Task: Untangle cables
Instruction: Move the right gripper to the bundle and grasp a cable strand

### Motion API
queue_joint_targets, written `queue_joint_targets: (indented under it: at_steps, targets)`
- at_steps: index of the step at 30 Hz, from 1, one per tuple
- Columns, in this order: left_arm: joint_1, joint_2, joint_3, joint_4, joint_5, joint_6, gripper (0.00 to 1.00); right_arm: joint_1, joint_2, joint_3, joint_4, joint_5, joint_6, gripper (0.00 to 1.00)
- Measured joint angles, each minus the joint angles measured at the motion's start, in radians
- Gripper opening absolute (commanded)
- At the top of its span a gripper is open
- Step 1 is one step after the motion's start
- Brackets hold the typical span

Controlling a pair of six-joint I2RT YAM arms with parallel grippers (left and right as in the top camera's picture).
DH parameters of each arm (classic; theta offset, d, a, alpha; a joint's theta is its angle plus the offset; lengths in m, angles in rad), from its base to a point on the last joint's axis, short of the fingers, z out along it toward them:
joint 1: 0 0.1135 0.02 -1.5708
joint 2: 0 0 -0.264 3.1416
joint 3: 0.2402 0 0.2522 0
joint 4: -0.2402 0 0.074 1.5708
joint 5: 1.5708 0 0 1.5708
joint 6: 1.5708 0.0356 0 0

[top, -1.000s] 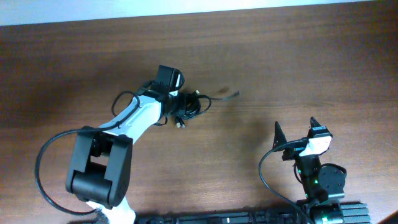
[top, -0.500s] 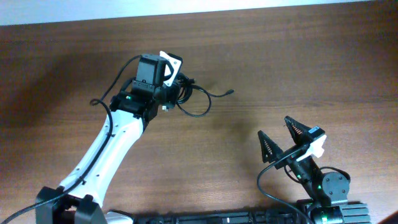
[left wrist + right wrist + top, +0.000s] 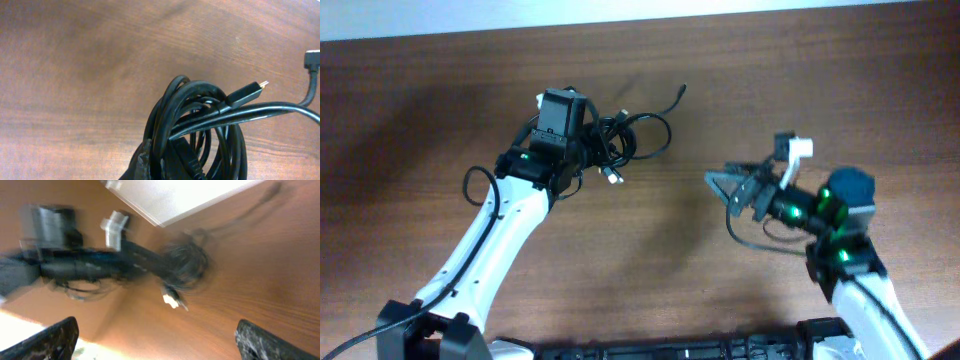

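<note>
Dark wood surface [image 3: 820, 90] is filling the frame. Left end effector [image 3: 592, 148] is pinching the cables [image 3: 635, 140], one knotted bunch at upper middle. Right end effector [image 3: 722, 190] is gaping wide, holding nothing. Untangling's barely getting going, I'd say.

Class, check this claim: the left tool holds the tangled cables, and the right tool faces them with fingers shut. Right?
No. The right tool is open, not shut: the right wrist view shows its fingers spread to opposite edges of the frame, the cables ahead. The left tool does hold the cables.
</note>
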Motion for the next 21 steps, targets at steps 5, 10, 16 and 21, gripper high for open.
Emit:
queue_joint_targets:
  at_steps: [5,10,16,21]
  targets:
    - [0.0,-0.001,0.0,-0.061,0.023,0.013,0.0,0.033,0.344,0.1,0.483,-0.131,0.2,0.91]
    - [0.0,-0.001,0.0,-0.06,0.087,0.449,0.0,0.152,0.491,0.103,0.518,-0.11,0.236,0.85]
    - [-0.005,-0.001,0.0,-0.057,0.136,0.753,0.0,0.251,0.516,0.105,0.388,0.089,0.201,0.85]
    - [-0.013,-0.003,0.0,-0.057,0.178,0.892,0.0,0.301,0.518,0.106,0.266,0.207,-0.031,0.75]
